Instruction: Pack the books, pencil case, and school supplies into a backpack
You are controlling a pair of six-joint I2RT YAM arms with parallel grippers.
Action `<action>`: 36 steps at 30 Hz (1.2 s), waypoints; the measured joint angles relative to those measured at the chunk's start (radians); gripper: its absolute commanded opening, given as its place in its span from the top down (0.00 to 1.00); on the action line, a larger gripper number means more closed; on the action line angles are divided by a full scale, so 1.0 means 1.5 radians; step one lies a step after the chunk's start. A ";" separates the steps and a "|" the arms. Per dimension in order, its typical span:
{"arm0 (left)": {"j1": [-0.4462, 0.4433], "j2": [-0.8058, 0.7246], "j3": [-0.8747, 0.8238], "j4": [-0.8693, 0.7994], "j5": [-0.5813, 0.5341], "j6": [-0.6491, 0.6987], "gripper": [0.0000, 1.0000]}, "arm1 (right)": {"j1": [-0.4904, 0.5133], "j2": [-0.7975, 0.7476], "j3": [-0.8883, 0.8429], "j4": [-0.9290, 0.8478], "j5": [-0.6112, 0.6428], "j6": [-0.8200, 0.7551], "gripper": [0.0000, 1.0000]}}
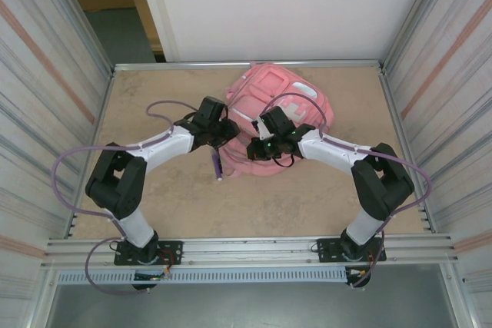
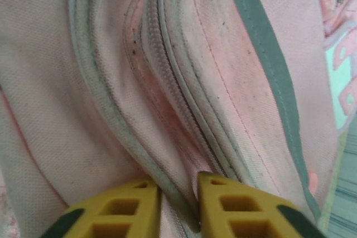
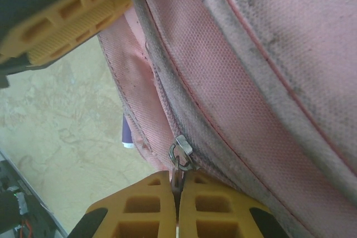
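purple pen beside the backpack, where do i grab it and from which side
Grip the purple pen at its near half, straight down from above, pinching across the slim shaft. It lies flat on the table, running near-far, with the backpack close on its right.

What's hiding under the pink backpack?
A purple pen lies beside the left edge of the backpack, on the table. Anything beneath is covered by the fabric.
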 measured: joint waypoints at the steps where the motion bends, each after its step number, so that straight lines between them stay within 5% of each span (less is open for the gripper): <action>1: -0.001 0.003 0.000 0.000 0.000 -0.004 1.00 | -0.002 0.000 0.000 -0.003 0.000 0.001 1.00; 10: 0.022 0.021 0.029 -0.004 0.056 0.034 1.00 | -0.044 -0.024 -0.004 -0.077 0.018 -0.051 1.00; 23: 0.067 0.134 0.178 -0.086 0.208 0.156 1.00 | -0.189 -0.120 -0.071 -0.174 0.172 -0.139 0.98; 36: 0.110 0.295 0.369 -0.160 0.295 0.230 1.00 | -0.186 -0.149 -0.055 -0.186 0.216 -0.153 0.98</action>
